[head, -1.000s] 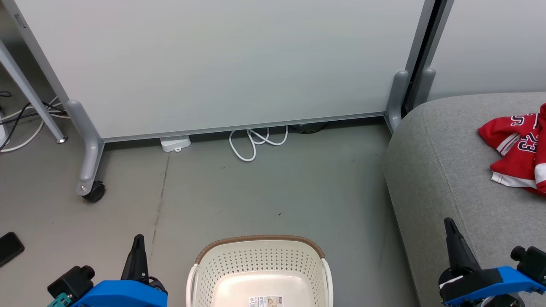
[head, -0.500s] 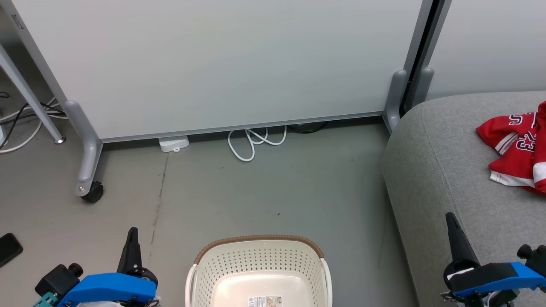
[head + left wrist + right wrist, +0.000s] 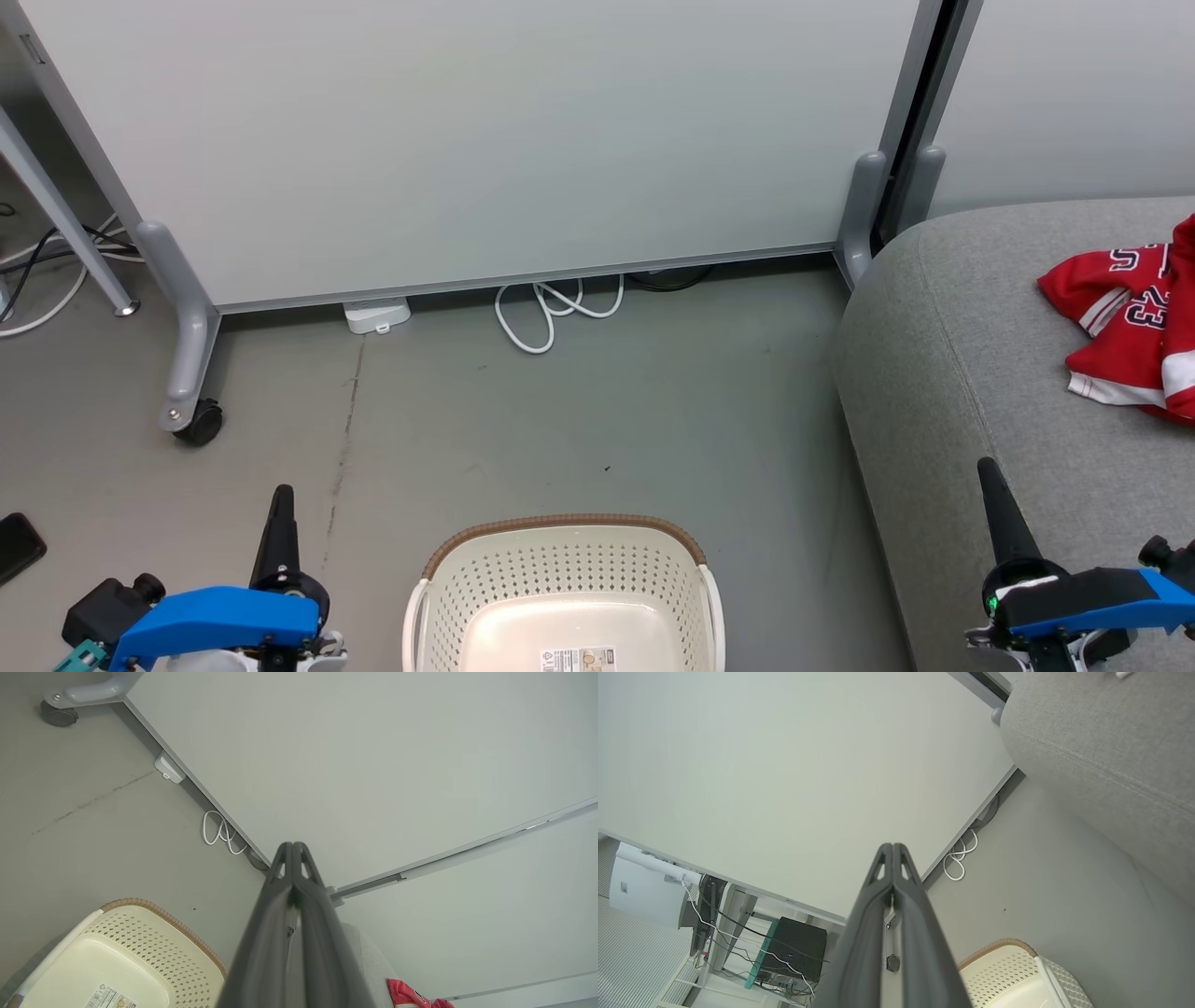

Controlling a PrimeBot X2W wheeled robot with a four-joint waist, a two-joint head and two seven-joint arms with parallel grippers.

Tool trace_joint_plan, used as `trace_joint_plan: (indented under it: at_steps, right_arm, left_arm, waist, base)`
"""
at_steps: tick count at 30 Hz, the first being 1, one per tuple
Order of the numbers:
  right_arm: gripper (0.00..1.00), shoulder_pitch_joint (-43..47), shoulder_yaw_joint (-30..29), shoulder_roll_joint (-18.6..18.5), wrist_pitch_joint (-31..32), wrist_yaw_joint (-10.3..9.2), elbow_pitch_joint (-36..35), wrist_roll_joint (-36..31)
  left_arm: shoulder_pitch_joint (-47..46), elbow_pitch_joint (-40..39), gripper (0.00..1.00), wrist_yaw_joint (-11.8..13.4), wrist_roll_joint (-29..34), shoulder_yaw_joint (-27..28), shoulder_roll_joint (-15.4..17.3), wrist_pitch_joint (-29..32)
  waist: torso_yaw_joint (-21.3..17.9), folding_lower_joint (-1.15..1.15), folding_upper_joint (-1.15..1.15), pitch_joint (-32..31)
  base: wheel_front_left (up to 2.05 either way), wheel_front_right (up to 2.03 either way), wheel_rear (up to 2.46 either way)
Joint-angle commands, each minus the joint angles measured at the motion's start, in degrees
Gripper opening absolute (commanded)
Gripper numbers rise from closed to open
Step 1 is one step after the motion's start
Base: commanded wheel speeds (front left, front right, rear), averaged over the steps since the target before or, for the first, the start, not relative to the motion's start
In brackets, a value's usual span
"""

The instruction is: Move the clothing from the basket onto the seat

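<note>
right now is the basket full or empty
Empty where visible: the basket shows a bare floor with just a sticker; the red clothing lies on the seat.

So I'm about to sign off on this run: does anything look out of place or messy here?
Mildly. The red clothing lies crumpled in a heap on the grey seat. A dark flat thing, perhaps a phone, lies on the floor at the far left. The basket stands upright, its visible bottom bare.

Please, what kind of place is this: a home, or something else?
Probably an office or lab corner, not a home: a wheeled partition, a loose white cable on the bare grey floor, and a black computer box.
</note>
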Motion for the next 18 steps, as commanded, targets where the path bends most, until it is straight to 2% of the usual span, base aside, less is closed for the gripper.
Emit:
trace_joint_plan:
  at_steps: [1,18]
  right_arm:
    - [0.0,-1.57,-0.12,-0.42,0.36,0.03,-0.56,1.68]
    - [0.0,-2.25,-0.33,-0.47,2.06,0.03,-0.42,11.57]
  left_arm:
    - [-1.43,-0.87,0.0,-0.09,-1.41,0.4,0.16,0.37]
    - [-1.85,-2.52,0.0,-0.11,-10.55,1.76,-0.08,2.84]
  waist:
    - [-0.02,0.0,0.0,0.0]
    - [-0.38,0.0,0.0,0.05]
  base:
    - [0.0,0.0,0.0]
    - [0.0,0.0,0.0]
